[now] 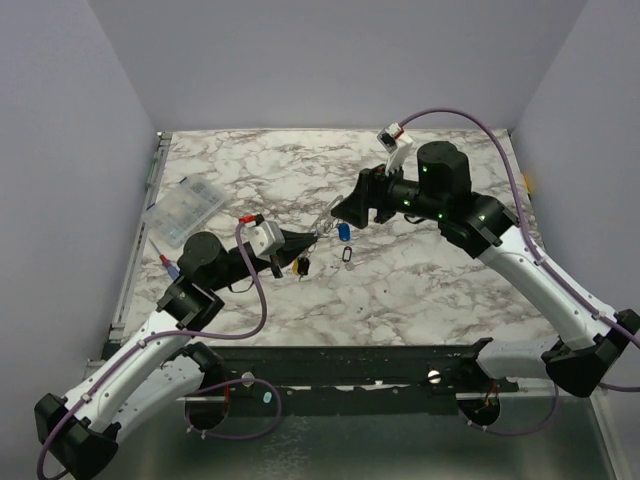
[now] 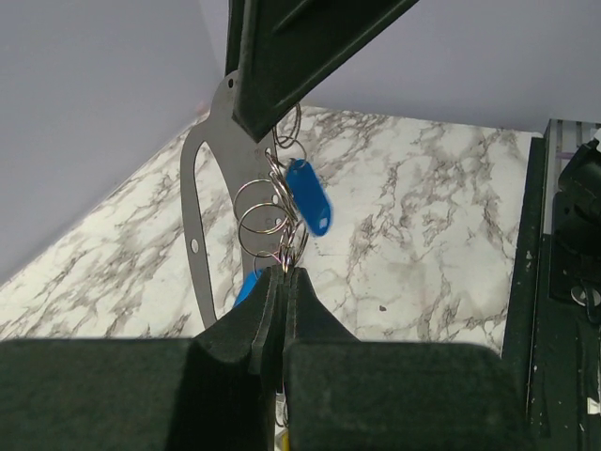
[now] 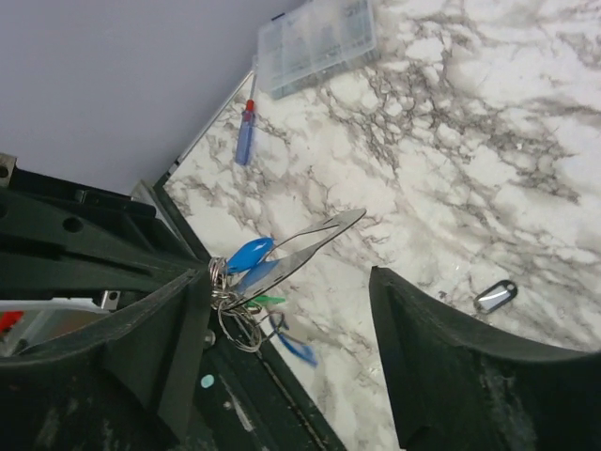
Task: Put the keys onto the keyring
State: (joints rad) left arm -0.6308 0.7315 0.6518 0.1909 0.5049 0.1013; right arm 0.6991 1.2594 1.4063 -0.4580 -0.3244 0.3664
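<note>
The left gripper is clamped fully shut on the keyring, while the right gripper, jaws spread wide and holding nothing, sits just beside that keyring.

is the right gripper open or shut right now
Open. In the right wrist view the right gripper has its fingers spread wide apart, and the marble table shows through the gap between them.
</note>
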